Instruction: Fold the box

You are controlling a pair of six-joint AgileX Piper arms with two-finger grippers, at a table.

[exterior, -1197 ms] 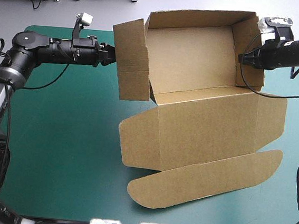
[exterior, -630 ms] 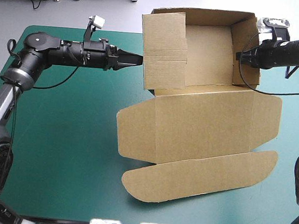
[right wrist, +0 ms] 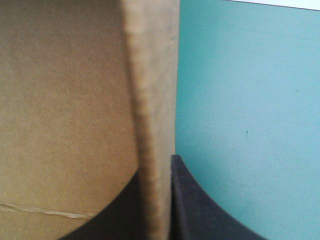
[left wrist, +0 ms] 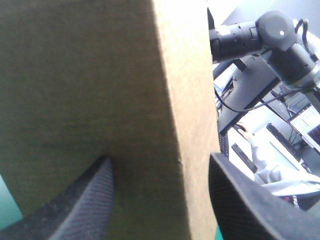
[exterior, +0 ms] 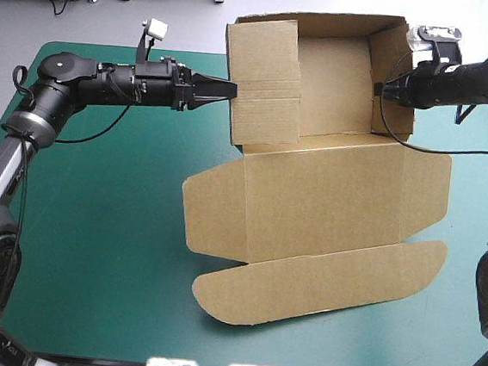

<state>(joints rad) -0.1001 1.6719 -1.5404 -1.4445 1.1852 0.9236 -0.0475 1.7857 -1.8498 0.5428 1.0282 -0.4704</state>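
Box (exterior: 312, 198): light, stiff board, judged crease-prone; on the bench (exterior: 93, 220), between the tools.
Left tool (left wrist: 160, 157): released, straddling the flap edge.
Right tool (right wrist: 157, 165): clenched on the opposite wall.
Hold: wall edges.

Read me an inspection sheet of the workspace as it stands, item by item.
surface: teal-green cover, smooth.
job's things: brown box, tray walls raised at the far side, lid and front flap flat on the cover.
clutter: nothing seen.
grippers: left claw open, edge of the left end flap between its fingers; right claw shut on the box's right wall.
cables: the arms' own, and loose black ones on the floor beyond the table's far left corner.
surroundings: a white metal frame beyond the table's far edge.
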